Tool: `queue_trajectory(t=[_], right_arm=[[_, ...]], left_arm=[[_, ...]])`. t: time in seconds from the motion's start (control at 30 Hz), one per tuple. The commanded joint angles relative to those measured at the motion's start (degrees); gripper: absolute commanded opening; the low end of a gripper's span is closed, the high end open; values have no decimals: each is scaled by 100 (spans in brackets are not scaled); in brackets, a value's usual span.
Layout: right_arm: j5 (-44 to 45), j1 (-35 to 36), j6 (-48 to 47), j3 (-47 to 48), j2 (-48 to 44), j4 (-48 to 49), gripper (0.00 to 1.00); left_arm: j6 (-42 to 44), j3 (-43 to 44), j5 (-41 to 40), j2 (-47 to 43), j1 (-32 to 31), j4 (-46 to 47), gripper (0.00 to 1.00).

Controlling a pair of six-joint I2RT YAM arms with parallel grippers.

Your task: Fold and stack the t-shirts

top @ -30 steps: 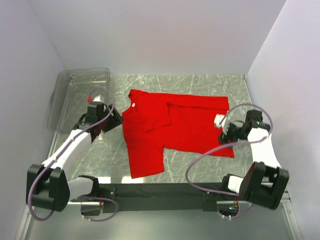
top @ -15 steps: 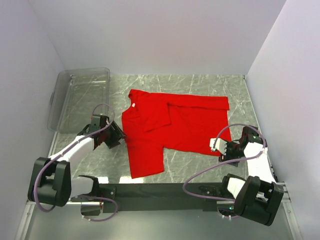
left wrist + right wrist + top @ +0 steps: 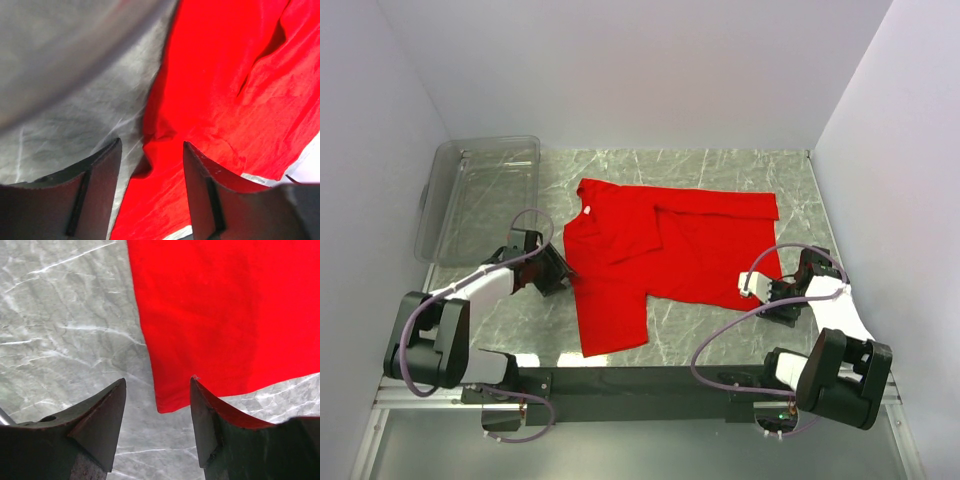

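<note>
Grey marble table (image 3: 720, 165): a red t-shirt (image 3: 670, 250) lies spread mid-table, partly folded.
Both arms have dropped to its edges; left gripper (image 3: 554, 272) and right gripper (image 3: 770, 292) straddle the cloth, jaws apart, apparently poised to pinch.

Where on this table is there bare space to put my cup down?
Bare marble runs between the t-shirt and the back wall, and again between its near edge and the black rail. Crowded: the shirt's side edges, where the left gripper and right gripper hover.
</note>
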Motion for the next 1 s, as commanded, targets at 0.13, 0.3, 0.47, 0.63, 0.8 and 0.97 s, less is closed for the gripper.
queue_trajectory(t=[0.13,0.3,0.47,0.63,0.8,0.97], right_arm=[[-158,40,273,75,86,140,59],[-175,40,229,102,112,87,57],[-289,40,220,198,217,43,56],[-281,40,264,242,314,87,54],[-290,40,290,234,315,96,51],[-307,40,317,199,279,96,48]], left_arm=[[-51,187,169,358,-41,281,54],[90,214,107,209,-77,44,54],[151,47,204,121,-77,-1,53],[231,-76,213,-178,-77,-141,54],[187,-164,371,-248,-77,16,53],[73,-129,424,111,-77,376,47]])
